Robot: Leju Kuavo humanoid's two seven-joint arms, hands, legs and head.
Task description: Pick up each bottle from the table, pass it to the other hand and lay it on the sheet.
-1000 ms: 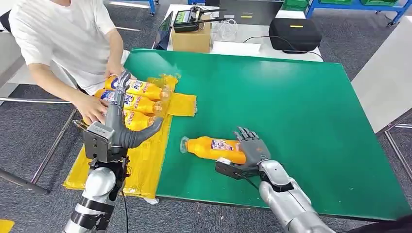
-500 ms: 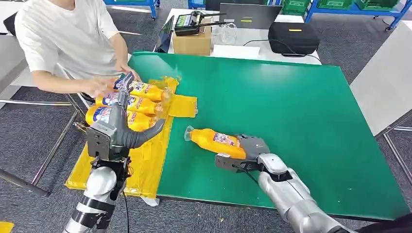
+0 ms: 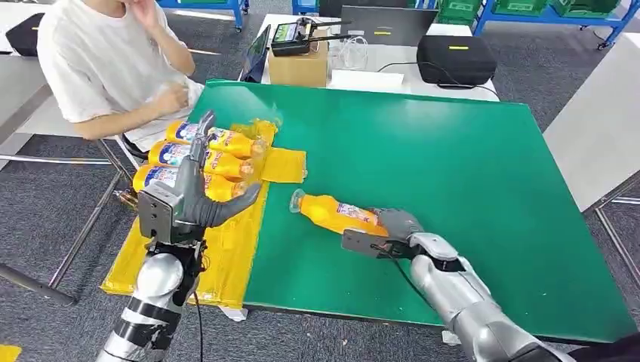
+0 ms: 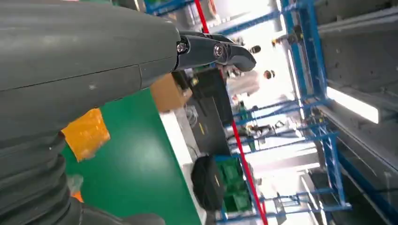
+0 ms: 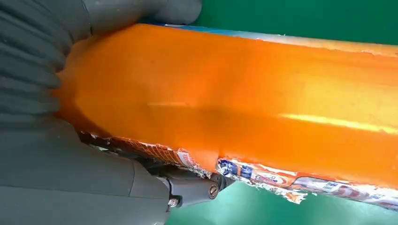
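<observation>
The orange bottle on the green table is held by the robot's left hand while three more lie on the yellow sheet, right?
Not quite: the right hand grips the orange bottle, as the head view shows. Three more bottles do lie on the yellow sheet.

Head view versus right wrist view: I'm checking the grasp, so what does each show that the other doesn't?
Head view alone: three bottles lying on the yellow sheet, the raised empty left hand, and a seated person. Right wrist view alone: the bottle's torn label edge close up, and a dark finger beneath it. Both: the right hand gripping the orange bottle over the green table.
</observation>
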